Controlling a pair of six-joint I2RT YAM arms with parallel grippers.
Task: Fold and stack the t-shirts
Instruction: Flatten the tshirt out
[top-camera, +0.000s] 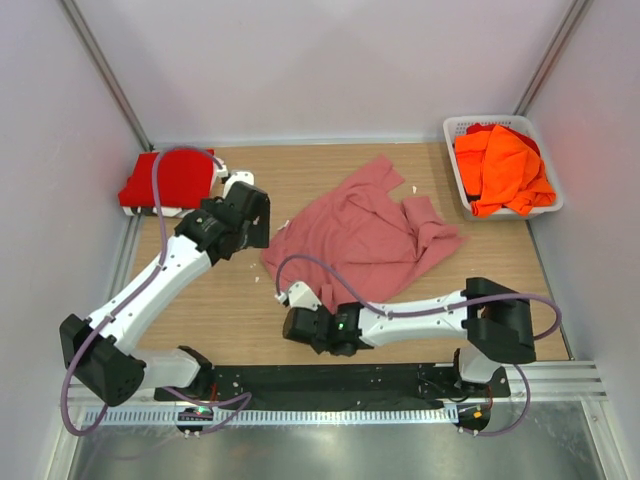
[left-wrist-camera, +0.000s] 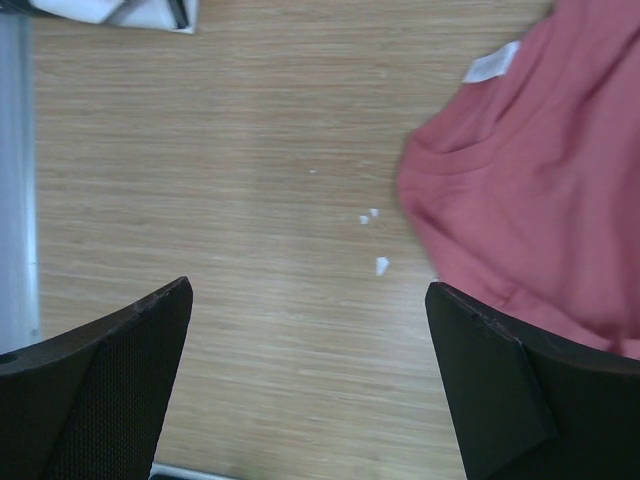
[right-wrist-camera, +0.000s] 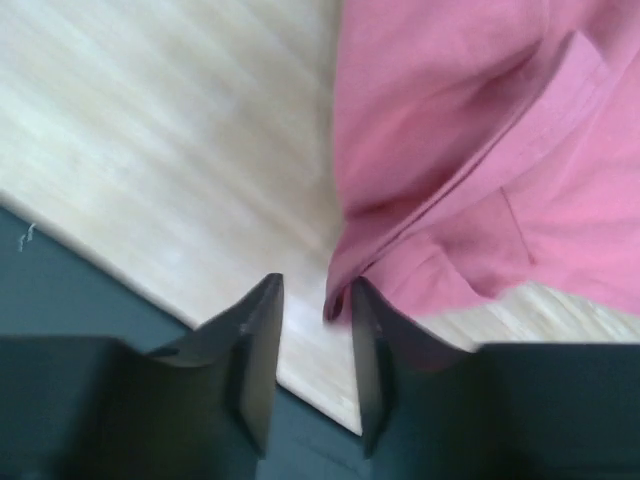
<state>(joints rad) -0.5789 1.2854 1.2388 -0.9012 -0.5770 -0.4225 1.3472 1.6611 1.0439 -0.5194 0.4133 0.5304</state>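
The dusty rose-pink t-shirt (top-camera: 360, 235) lies crumpled and spread out mid-table. The bright red t-shirt (top-camera: 165, 180) lies folded at the far left. Orange t-shirts (top-camera: 505, 170) are heaped in the basket. My left gripper (top-camera: 260, 226) is wide open and empty over bare wood just left of the pink shirt (left-wrist-camera: 530, 200); in its wrist view (left-wrist-camera: 308, 290) only table shows between the fingers. My right gripper (top-camera: 291, 325) sits low at the pink shirt's near-left hem. Its jaws (right-wrist-camera: 316, 285) are narrowly apart, and a hem corner (right-wrist-camera: 340, 295) rests against the right finger.
The white lattice basket (top-camera: 452, 130) stands at the back right corner. A black strip (top-camera: 330, 378) runs along the table's near edge, a little nearer than the right gripper. White crumbs (left-wrist-camera: 380, 265) and the shirt's white tag (left-wrist-camera: 490, 62) lie near the left gripper. Walls enclose three sides.
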